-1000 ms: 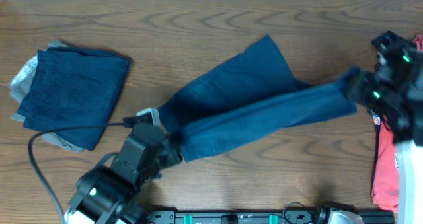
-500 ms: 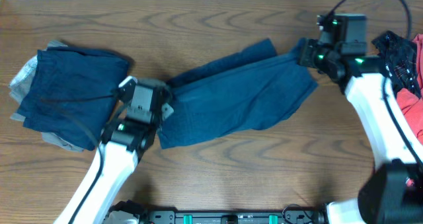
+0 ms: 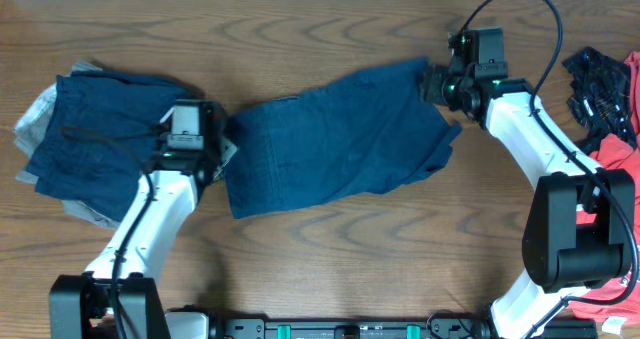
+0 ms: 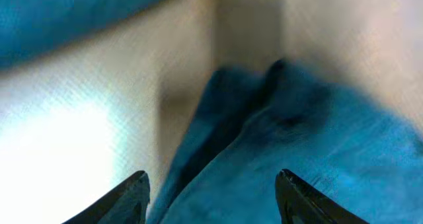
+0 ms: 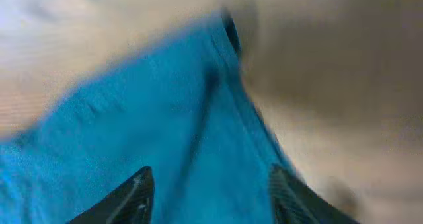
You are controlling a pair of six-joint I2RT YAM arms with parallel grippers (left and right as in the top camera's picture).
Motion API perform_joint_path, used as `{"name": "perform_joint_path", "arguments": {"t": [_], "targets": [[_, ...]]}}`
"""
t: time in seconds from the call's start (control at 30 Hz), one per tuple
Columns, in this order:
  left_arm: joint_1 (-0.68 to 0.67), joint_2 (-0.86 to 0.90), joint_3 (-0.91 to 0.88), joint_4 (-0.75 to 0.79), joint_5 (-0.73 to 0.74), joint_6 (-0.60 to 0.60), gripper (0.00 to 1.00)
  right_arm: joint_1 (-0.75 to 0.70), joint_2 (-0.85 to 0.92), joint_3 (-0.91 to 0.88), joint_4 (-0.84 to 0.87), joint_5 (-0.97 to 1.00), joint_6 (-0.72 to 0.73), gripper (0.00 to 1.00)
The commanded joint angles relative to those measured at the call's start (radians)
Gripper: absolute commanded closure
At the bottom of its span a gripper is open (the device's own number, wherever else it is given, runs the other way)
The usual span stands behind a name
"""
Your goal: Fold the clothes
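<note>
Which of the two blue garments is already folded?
The dark blue garment at the far left, a compact rectangle on a grey cloth; the other blue garment lies spread in the middle.

No text, label, brand, number or sign can be read in any of the three views. Both wrist views are blurred and show bare table and the plain cloth of the blue garment (image 3: 340, 144), which shows no print or tag. In the overhead view the folded stack (image 3: 110, 139) and the red garment (image 3: 612, 159) are too small to show any lettering.
</note>
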Motion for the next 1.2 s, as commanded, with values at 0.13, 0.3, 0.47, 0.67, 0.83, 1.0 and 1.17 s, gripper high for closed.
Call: {"name": "perform_joint_path", "arguments": {"t": [0.13,0.3,0.47,0.67,0.83,1.0,1.17], "targets": [[0.011,-0.004,0.002,-0.183,0.317,0.108,0.38,0.006,-0.016,0.009,-0.383,0.183,0.045,0.56],[-0.022,-0.004,-0.001,-0.204,0.339,0.203,0.38,-0.005,-0.016,0.009,-0.554,0.398,0.223,0.54],[-0.043,-0.004,-0.001,-0.171,0.336,0.269,0.38,-0.036,-0.016,-0.007,-0.565,0.274,0.216,0.54],[-0.073,0.014,-0.006,-0.103,0.301,0.387,0.38,-0.058,-0.016,-0.099,-0.499,0.156,0.204,0.54],[-0.089,0.065,-0.007,-0.099,0.302,0.387,0.38,-0.057,-0.016,-0.145,-0.371,0.036,0.186,0.5],[-0.091,0.106,-0.007,-0.099,0.302,0.388,0.38,-0.058,-0.016,-0.146,-0.298,-0.012,0.186,0.5],[-0.094,0.131,-0.01,-0.099,0.302,0.387,0.38,-0.057,-0.016,-0.146,-0.283,-0.023,0.186,0.51]]}}
